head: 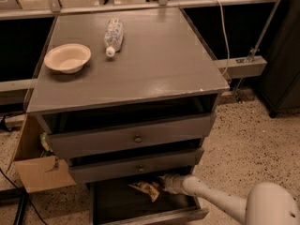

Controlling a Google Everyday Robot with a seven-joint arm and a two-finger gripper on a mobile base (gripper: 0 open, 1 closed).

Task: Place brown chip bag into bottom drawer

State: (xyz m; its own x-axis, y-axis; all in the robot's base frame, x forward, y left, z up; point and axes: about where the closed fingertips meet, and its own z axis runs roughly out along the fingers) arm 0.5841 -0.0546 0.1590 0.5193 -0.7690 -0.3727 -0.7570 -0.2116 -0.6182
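At six o'clock in the camera view, below the two shallower knobbed drawers, the bottom drawer stands pulled out, its dark inside exposed. The brown chip bag is already within its walls, a crumpled shape of brown and cream toward the twelve o'clock side of the opening, close under the overhanging middle drawer. The pale arm comes in from five o'clock and reaches over the drawer's right wall, which puts the gripper inside the drawer at the bag's three o'clock, touching it or just beside it. The gripper is opening to let the bag go, though it is not sure that the bag rests fully on the drawer floor. By my reading the carrying is done and the task is near its end: what is left is a clean release, now under way, and drawing the arm back out toward five o'clock without dragging the bag or catching the middle drawer's front. Up on the cabinet top, a bowl sits at nine o'clock and a clear bottle lies on its side at eleven, both well apart from the work.
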